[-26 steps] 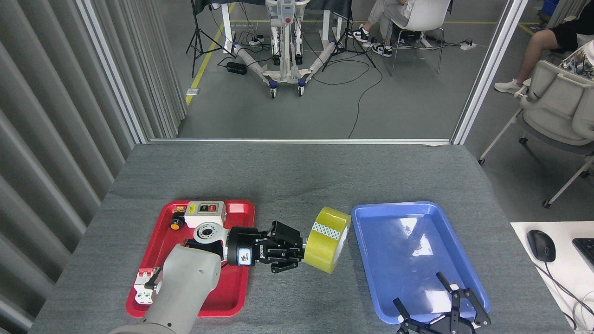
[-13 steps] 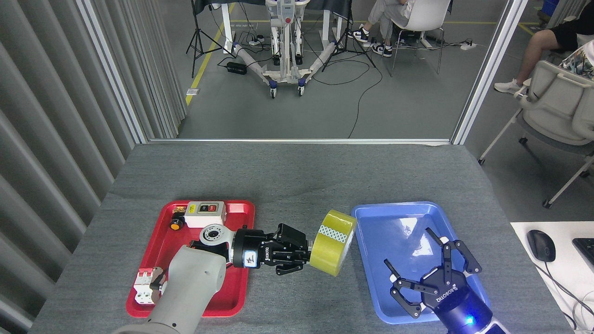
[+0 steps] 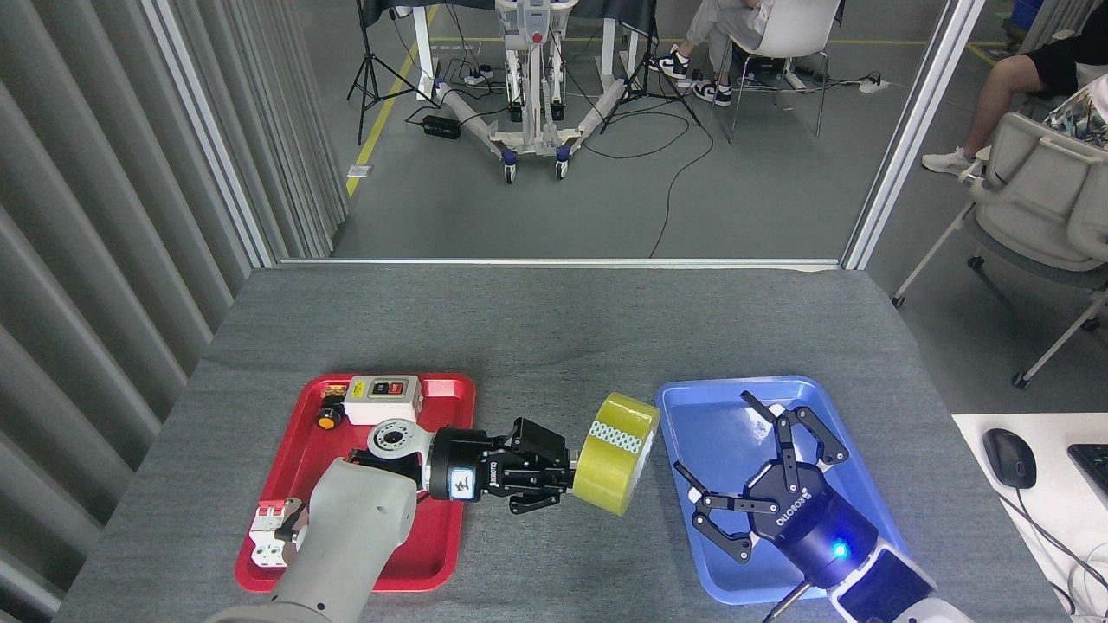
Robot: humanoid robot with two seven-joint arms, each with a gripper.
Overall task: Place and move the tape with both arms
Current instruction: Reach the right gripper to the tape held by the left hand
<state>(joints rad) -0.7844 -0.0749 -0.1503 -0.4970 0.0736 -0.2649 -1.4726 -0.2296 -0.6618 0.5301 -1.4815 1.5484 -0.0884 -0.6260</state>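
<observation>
Yellow translucent packing tape roll [image 3: 615,452] stays clamped in the left gripper [image 3: 567,472]; beside it, the wide-open right gripper [image 3: 743,472] has advanced, suggesting a handover.

Yellow tape [image 3: 613,457] (patterned tab), red tray [image 3: 450,389], blue tray [image 3: 692,394].

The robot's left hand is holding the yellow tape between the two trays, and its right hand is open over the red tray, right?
Almost. The left hand does hold the yellow tape between the two trays. The right hand is open, but the head view shows it over the blue tray, not the red tray.
</observation>
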